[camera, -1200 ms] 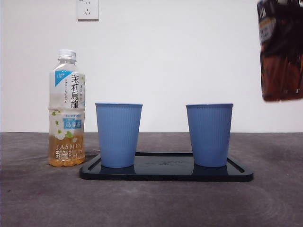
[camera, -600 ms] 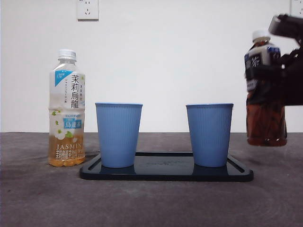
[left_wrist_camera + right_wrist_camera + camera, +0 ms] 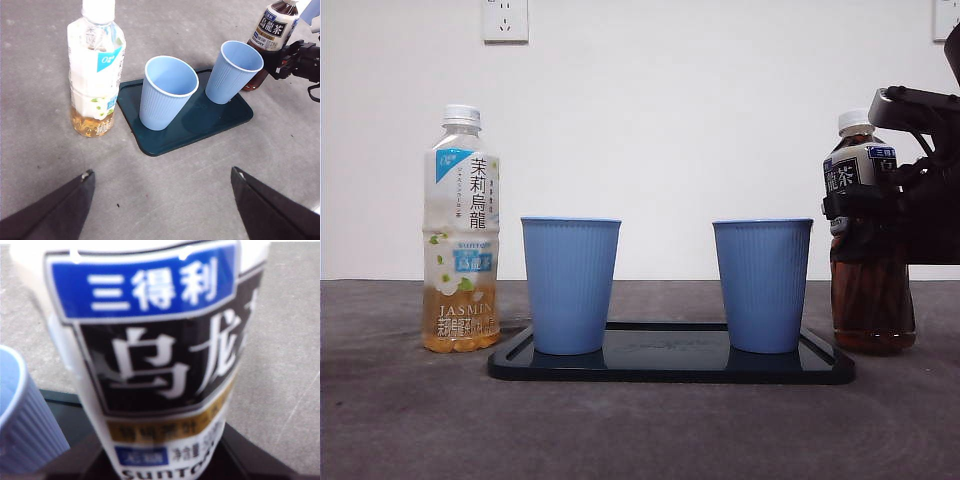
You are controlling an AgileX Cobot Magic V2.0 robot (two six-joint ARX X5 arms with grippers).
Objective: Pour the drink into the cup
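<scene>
Your right pincer is clamped round the dark oolong bottle, which stands upright on the bench just beside the tray's right end, its base apparently on the surface. Its white cap is on; brown tea fills the lower body. The nearer blue cup sits close to it on the tray, the other cup further along. The jasmine bottle stands just off the opposite end. Your left pincer hangs spread wide, empty, over bare bench.
</scene>
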